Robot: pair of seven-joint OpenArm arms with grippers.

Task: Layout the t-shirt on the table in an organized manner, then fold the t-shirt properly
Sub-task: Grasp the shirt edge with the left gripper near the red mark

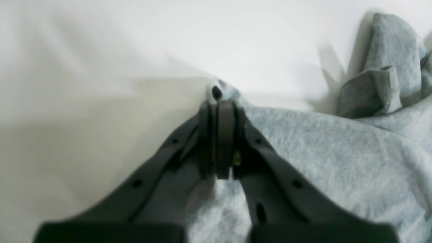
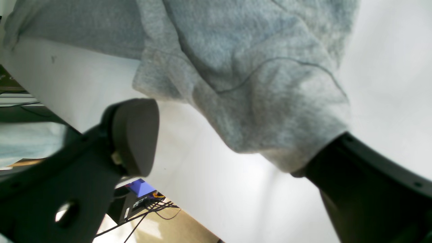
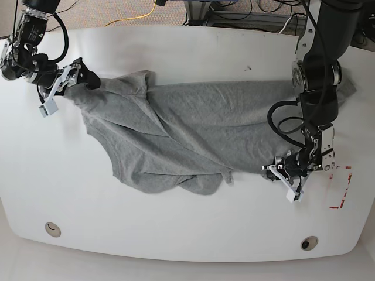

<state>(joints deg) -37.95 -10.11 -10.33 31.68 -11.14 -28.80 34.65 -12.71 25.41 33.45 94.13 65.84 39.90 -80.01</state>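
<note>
Broadly, the white worktop (image 3: 176, 228) carries the grey t-shirt (image 3: 193, 129), which lies spread across its middle and far part, stretched between the two arms but not flat: the cloth is rumpled, one side is folded over itself in diagonal ridges, and the near edge bunches into rounded lobes. So the laying-out looks only partly done, and no fold has been made; smoothing, squaring and all the folding remain, by my judgement. The left claw (image 1: 221, 101) sits low at the shirt's near corner, by the red dashed marking (image 3: 343, 187), its jaws clenched together on a small tuck of the fabric edge, as its wrist view shows. The right claw (image 2: 229, 148) is at the opposite far corner with its jaws spread wide; a hanging fold of the shirt droops between them and touches one finger, yet nothing is pinched there. A loose sleeve (image 1: 388, 77) stands crumpled just beyond the left claw.
</note>
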